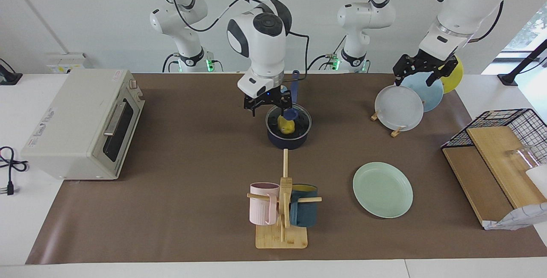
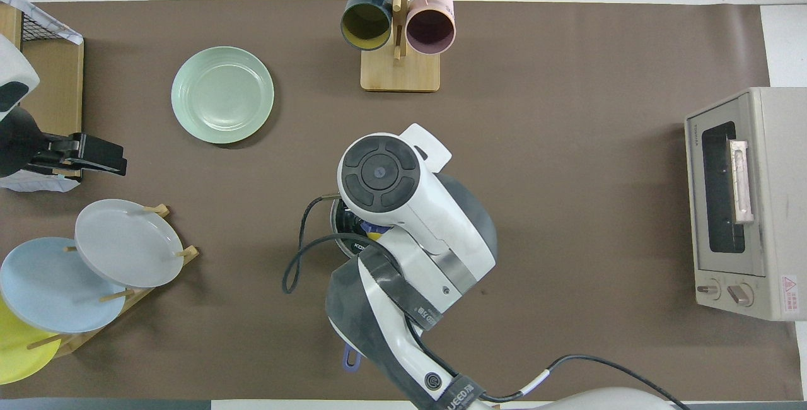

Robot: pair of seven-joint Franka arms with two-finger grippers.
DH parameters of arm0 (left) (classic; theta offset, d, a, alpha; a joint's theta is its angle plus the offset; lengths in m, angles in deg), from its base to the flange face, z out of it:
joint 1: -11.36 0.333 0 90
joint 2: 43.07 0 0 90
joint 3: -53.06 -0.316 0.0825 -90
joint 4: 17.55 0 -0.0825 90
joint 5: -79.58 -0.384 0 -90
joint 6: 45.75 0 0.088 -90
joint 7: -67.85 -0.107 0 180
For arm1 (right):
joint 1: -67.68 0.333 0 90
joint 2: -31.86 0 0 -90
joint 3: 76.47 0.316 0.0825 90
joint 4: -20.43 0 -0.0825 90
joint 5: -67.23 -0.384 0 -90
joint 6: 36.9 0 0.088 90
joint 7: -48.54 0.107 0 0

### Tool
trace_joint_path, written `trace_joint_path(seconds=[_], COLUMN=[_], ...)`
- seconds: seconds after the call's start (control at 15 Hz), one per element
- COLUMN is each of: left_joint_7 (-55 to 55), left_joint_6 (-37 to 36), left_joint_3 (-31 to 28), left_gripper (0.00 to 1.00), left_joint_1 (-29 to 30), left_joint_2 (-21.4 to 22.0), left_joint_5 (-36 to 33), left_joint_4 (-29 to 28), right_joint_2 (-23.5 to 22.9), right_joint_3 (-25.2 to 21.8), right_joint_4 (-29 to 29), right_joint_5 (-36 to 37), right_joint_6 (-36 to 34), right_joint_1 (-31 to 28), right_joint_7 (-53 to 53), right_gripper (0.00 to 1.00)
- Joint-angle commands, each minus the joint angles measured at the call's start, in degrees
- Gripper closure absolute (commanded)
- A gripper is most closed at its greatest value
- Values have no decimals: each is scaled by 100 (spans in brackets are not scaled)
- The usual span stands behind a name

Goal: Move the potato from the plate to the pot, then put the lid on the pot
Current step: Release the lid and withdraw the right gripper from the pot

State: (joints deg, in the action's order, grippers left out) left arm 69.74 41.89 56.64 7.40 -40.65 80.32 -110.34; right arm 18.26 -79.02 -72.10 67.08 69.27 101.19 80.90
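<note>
Resting inside the pot [image 1: 289, 134], the potato [image 1: 286, 125] showed yellow through the clear lid [image 1: 299, 120], which sat on the pot's rim with its blue knob at the centre. The pot stood mid-surface [image 1: 192, 162], nearer to the robots than the mug rack [image 1: 282, 209], its long handle pointing toward the robots. The right gripper [image 1: 268, 103] hung just above the pot's edge on the side toward the right arm's end of the surface, its jaws apart and holding nothing; in the overhead view the right arm's wrist covered most of the pot, leaving only a sliver of the rim [image 2: 336, 227] and the handle's end in sight. The plate [image 1: 383, 189], pale green and bare, lay farther from the robots than the pot and toward the left arm's end of the surface. The left gripper [image 1: 421, 69] waited in the air beside the plate rack [image 1: 399, 107], on the side away from the robots, its jaws apart and holding nothing. A toaster oven [image 1: 83, 124] stood at the right arm's end of the surface, and a wire basket [image 1: 506, 128] at the left arm's end.
</note>
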Motion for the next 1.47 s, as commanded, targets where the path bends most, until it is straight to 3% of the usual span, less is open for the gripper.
trace_joint_path(seconds=[0.0, 0.53, 0.93, 1.4], left_joint_7=[23, 31, 31, 31], left_joint_6=[69, 60, 51, 51], left_joint_3=[29, 20, 20, 20], left_gripper=[0, 0, 0, 0], left_joint_1=[80, 80, 80, 80], left_joint_2=[154, 145, 145, 145], left_joint_5=[49, 49, 49, 49], left_joint_4=[-178, -169, -169, -169], right_joint_2=[436, 1148, 1798, 1589], right_joint_3=[62, 53, 45, 62], right_joint_4=[-80, -45, -465, -247], right_joint_5=[59, 121, 147, 402], right_joint_6=[-455, -1633, -1784, -1977], right_joint_1=[-633, -1952, -2234, -2621], right_joint_7=[-772, -2496, -2639, -2973], right_gripper=[0, 0, 0, 0])
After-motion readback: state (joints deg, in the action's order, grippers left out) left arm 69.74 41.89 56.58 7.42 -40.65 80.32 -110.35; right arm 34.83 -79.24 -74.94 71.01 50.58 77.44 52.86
